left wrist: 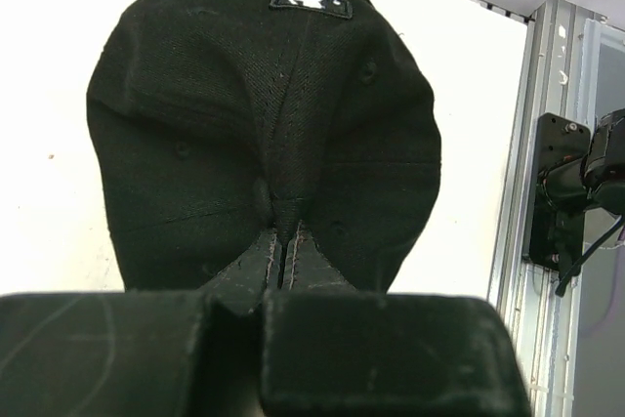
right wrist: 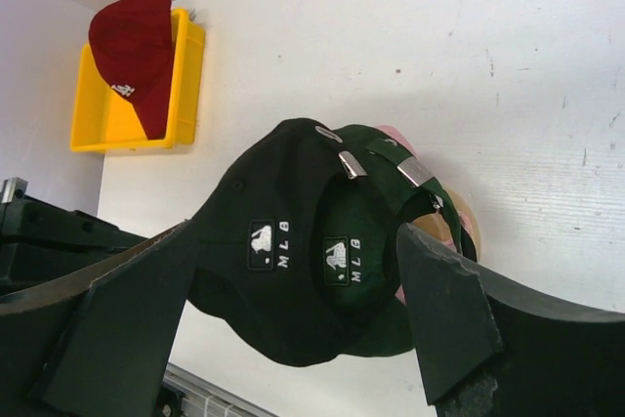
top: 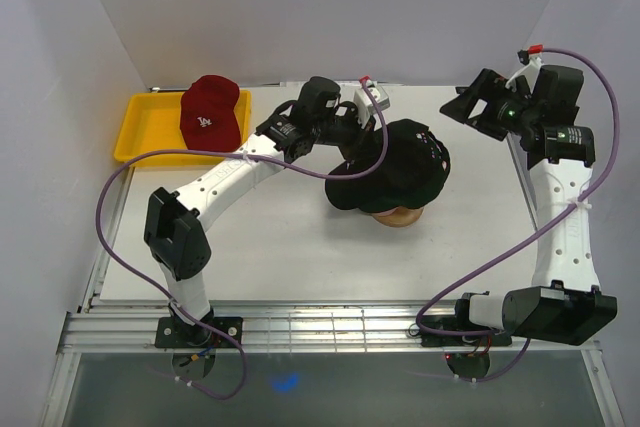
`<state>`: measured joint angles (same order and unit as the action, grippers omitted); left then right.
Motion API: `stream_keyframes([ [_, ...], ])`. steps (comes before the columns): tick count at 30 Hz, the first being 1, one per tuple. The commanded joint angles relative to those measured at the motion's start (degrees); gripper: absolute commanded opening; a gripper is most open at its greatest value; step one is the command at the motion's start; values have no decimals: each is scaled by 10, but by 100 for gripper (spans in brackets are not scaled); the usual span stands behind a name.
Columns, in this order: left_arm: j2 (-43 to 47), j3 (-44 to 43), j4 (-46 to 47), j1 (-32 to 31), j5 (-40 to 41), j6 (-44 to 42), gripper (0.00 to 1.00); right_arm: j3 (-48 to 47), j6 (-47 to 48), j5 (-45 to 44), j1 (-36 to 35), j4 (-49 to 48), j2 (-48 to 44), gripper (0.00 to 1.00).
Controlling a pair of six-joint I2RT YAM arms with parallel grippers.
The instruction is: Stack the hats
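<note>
The black hat (top: 405, 162) sits over the dark green hat (right wrist: 391, 329) on the wooden stand (top: 397, 216) at mid-table. My left gripper (top: 378, 147) is shut, and its fingertips (left wrist: 264, 261) pinch puckered fabric at the black hat's crown (left wrist: 195, 124). My right gripper (top: 457, 107) is open and empty, up at the far right, apart from the stack; in its wrist view (right wrist: 298, 231) it frames both hats' backs with MLB labels. The red hat (top: 212, 112) lies in the yellow tray (top: 140, 132) at the far left, and it also shows in the right wrist view (right wrist: 132, 56).
The left arm stretches diagonally from the near left to the stand. A metal rail (left wrist: 547, 144) runs along the table's near edge. White walls close in the left, back and right sides. The yellow tray (right wrist: 98, 124) stands against the back left corner.
</note>
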<state>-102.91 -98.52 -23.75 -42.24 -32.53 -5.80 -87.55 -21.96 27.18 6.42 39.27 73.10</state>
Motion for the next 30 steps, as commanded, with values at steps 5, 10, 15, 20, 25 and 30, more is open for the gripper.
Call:
stream_keyframes([
  [5, -6, -6, -16, -2, -3, -4, 0, 63, 19, -26, 4, -25, -13, 76],
  [10, -12, -6, -20, -2, -1, 3, 0, 118, 27, -39, 4, -38, -34, 65],
  [15, -13, -6, -20, -2, 2, 7, 0, 140, 31, -31, 4, -42, -34, 58],
  [20, -14, -10, -20, -1, 6, 10, 0, 159, 37, -31, 3, -48, -35, 55],
  [25, -15, -11, -19, -3, 10, 12, 0, 171, 41, -30, 3, -52, -27, 53],
  [30, -12, -11, -19, -4, 15, 14, 0, 171, 41, -31, 2, -57, -24, 52],
])
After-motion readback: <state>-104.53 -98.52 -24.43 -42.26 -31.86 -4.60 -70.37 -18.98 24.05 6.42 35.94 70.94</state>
